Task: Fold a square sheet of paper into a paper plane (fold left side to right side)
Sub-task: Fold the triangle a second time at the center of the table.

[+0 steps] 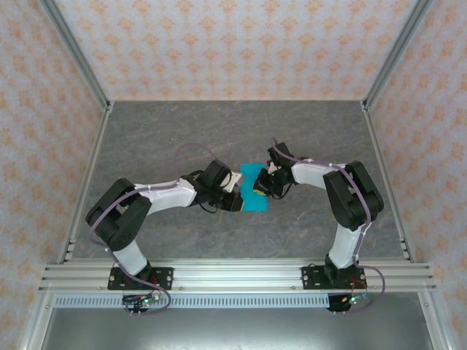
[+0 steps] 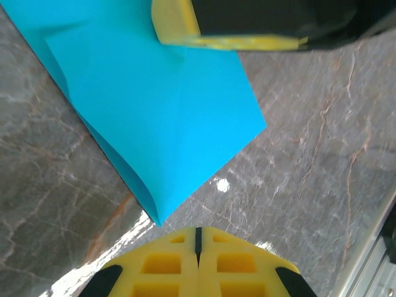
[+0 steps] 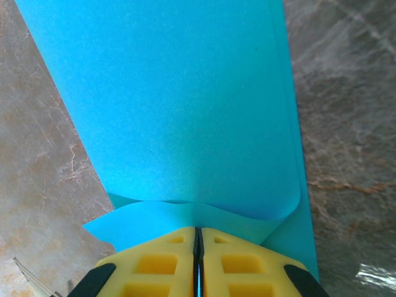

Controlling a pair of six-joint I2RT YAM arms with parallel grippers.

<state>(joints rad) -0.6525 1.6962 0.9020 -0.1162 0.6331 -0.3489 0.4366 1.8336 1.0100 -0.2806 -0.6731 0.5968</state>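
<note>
Top external view: grey marbled table (image 1: 160, 138), both arms bent inward toward its middle. Between them, near the table's centre, the square sheet of paper (image 1: 252, 173), bright cyan, down on the surface. Left gripper (image 1: 236, 200) at the sheet's left edge, right gripper (image 1: 261, 187) over its right part, the two heads close together.

Left wrist view: looks past the left gripper (image 2: 198, 238), yellow fingers pressed together, clenched on nothing. Just ahead of the tips, one pointed corner of the sheet (image 2: 167, 124), near but apart from them. Already folded over: an upper layer on a lower one, the lower peeking out along the left side, faint creases across the top. At the far edge, a yellow finger (image 2: 216, 42) of the right gripper, on or just over the paper.

Right wrist view: right gripper (image 3: 198, 238) with jaws closed tight, tips right at the near edge of the sheet (image 3: 185, 105). Upper layer curling up and away from the fingers, rounded fold at the right, lower layer flat on the table beneath. Cannot tell whether the paper's edge sits pinched between the jaws or merely under them.
</note>
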